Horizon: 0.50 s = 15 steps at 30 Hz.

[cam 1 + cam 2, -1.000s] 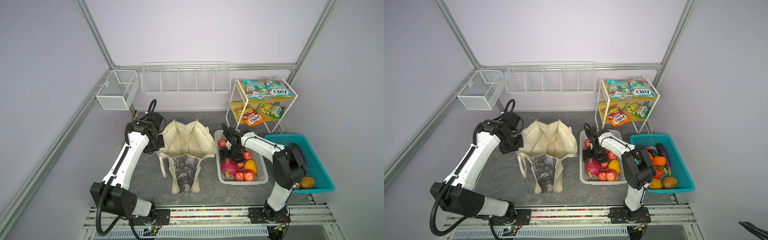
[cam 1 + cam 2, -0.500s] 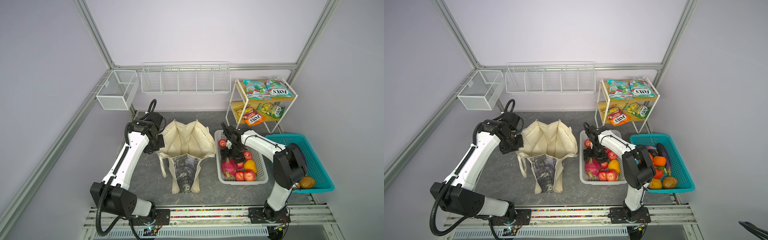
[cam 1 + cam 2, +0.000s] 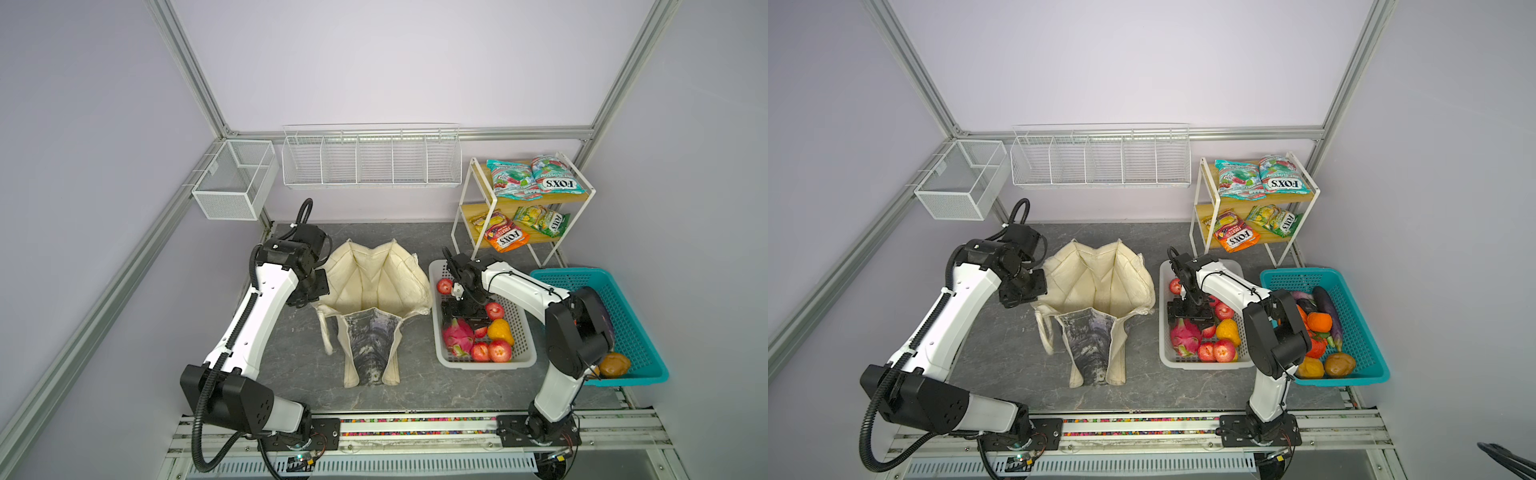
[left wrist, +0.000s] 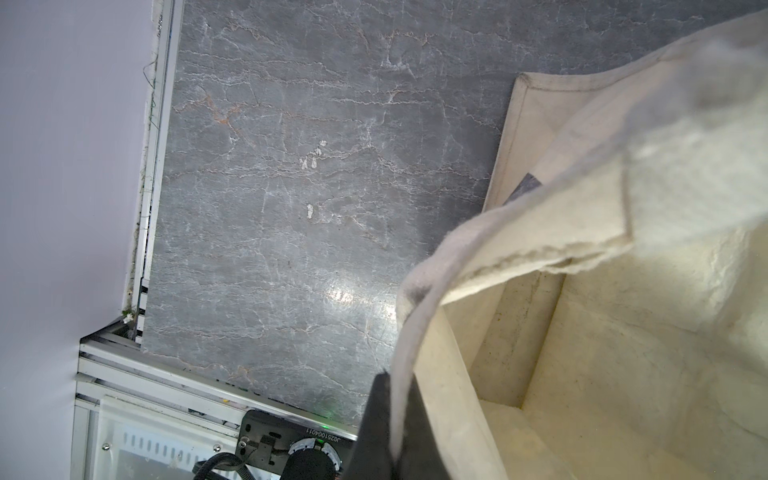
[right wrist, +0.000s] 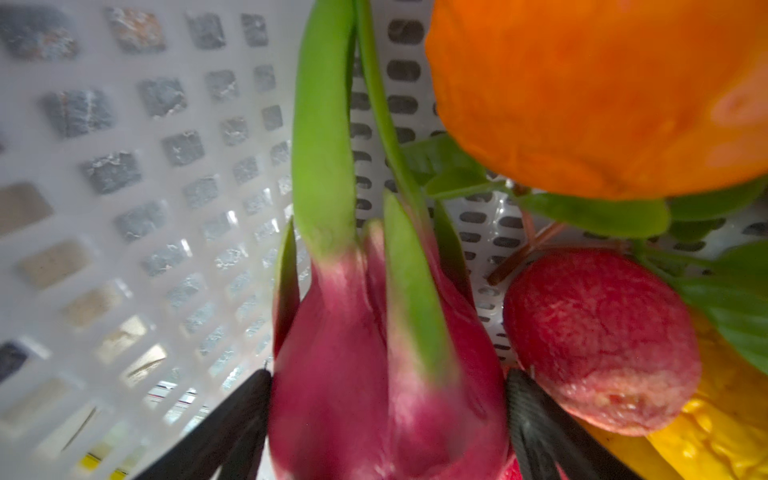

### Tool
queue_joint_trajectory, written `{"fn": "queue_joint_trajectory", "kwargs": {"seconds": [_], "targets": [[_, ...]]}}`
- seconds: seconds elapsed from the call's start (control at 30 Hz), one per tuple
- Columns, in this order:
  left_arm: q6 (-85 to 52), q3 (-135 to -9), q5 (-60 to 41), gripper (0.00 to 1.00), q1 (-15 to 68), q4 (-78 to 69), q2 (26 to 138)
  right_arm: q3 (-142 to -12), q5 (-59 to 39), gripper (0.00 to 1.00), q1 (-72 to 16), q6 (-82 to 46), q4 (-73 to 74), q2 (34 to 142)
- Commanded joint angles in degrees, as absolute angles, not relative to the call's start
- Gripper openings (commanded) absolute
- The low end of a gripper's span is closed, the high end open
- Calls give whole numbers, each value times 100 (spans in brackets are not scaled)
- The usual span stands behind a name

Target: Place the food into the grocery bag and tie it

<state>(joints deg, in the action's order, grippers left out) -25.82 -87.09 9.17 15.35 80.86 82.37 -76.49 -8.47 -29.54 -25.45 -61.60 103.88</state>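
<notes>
The cream grocery bag (image 3: 374, 286) (image 3: 1100, 282) stands open mid-table with its handles lying toward the front. My left gripper (image 3: 320, 295) (image 4: 395, 436) is shut on the bag's left rim (image 4: 419, 299) and holds it up. The food lies in a white perforated basket (image 3: 486, 365): a pink dragon fruit (image 3: 457, 337) (image 5: 353, 395), red apples (image 3: 498, 350) (image 5: 598, 340) and a yellow fruit (image 3: 500, 330). My right gripper (image 3: 461, 318) (image 5: 388, 415) reaches down into the basket. Its black fingers (image 5: 536, 419) press on both sides of the dragon fruit.
A teal basket (image 3: 640, 328) with eggplants and orange vegetables sits right of the white one, close to my right arm. A white wire shelf (image 3: 465, 208) at the back right holds FOX'S packets (image 3: 536, 178). Wire baskets (image 3: 370, 158) hang on the back wall.
My right gripper has stayed at about the same height over the dragon fruit and its jaws have narrowed around it. The left arm and the bag have stayed still.
</notes>
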Motion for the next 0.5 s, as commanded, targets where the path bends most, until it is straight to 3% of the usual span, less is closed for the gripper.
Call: {"fn": "queue_joint_trajectory", "kwargs": {"seconds": [0.0, 0.13, 0.27, 0.47], "targets": [[-2646, -8657, 958, 0, 1503, 8152, 8135, -7511, -896, 88, -2948, -2514, -6153, 10625], [-2646, -8646, 962, 0, 1503, 8147, 8127, -7547, -888, 88, -2949, -2488, -6152, 10670], [-2650, -8648, 973, 0, 1503, 8147, 8122, -7540, -916, 98, -2946, -2479, -6151, 10664], [-2638, -8639, 966, 0, 1503, 8156, 8121, -7606, -857, 82, -2952, -2479, -6256, 10532]]}}
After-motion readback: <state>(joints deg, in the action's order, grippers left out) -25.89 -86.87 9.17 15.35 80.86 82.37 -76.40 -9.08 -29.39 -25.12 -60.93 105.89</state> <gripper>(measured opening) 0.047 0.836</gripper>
